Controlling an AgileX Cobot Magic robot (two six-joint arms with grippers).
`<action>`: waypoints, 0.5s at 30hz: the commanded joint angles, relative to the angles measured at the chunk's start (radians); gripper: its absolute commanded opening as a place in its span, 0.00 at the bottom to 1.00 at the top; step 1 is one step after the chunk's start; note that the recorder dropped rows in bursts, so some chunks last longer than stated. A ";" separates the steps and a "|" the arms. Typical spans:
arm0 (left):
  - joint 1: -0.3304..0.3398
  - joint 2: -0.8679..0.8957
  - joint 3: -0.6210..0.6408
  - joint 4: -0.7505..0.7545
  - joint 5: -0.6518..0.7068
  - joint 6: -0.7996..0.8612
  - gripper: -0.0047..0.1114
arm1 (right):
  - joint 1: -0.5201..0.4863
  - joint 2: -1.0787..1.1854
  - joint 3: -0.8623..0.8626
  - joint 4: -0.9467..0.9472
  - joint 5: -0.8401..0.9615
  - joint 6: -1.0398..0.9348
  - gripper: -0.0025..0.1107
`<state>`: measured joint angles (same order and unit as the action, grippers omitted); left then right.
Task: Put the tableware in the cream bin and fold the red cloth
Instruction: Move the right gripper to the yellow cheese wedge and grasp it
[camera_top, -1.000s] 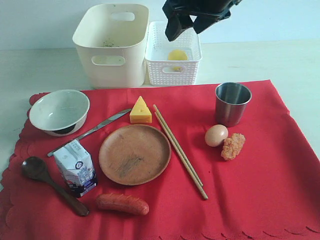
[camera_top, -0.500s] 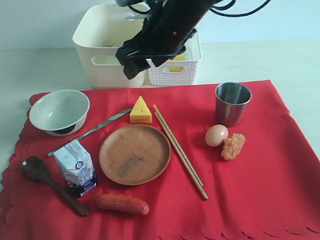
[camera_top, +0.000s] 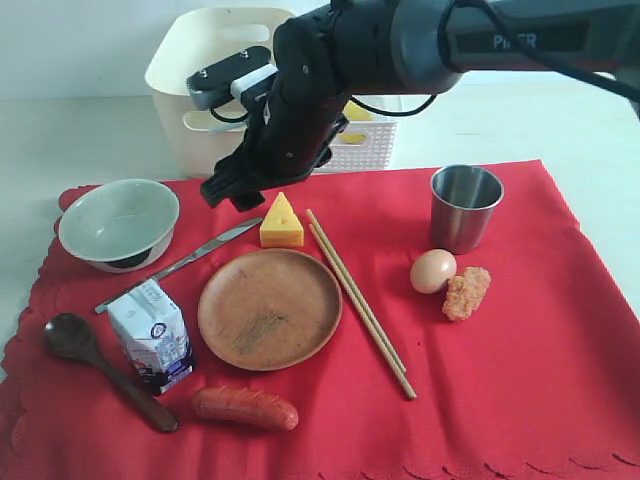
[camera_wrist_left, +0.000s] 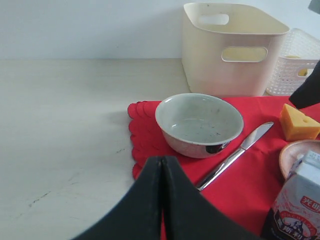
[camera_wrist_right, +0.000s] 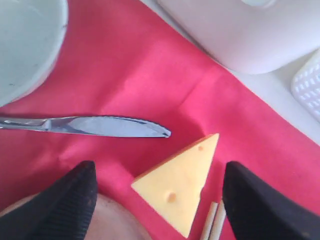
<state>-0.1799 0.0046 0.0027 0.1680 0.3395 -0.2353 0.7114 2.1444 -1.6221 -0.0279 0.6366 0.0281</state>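
a pickup is lined up: right gripper (camera_top: 230, 192) open above the cheese (camera_top: 282, 222) by the metal knife (camera_top: 180, 262); lowering and closing are called for; left gripper (camera_wrist_left: 162, 162) closed

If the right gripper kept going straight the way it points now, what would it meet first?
Probably the cheese wedge: in the right wrist view it lies between the fingers of the open right gripper. The tip of the metal knife lies just aside. How far above them the gripper is remains unclear.
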 joint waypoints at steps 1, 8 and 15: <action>-0.006 -0.005 -0.003 0.003 -0.012 -0.004 0.05 | 0.002 0.031 0.000 -0.091 -0.038 0.116 0.62; -0.006 -0.005 -0.003 0.003 -0.012 -0.004 0.05 | 0.002 0.067 0.000 -0.116 -0.038 0.157 0.62; -0.006 -0.005 -0.003 0.003 -0.012 -0.004 0.05 | 0.002 0.094 0.000 -0.116 -0.040 0.164 0.62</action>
<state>-0.1799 0.0046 0.0027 0.1680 0.3395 -0.2353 0.7114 2.2259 -1.6221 -0.1312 0.6085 0.1856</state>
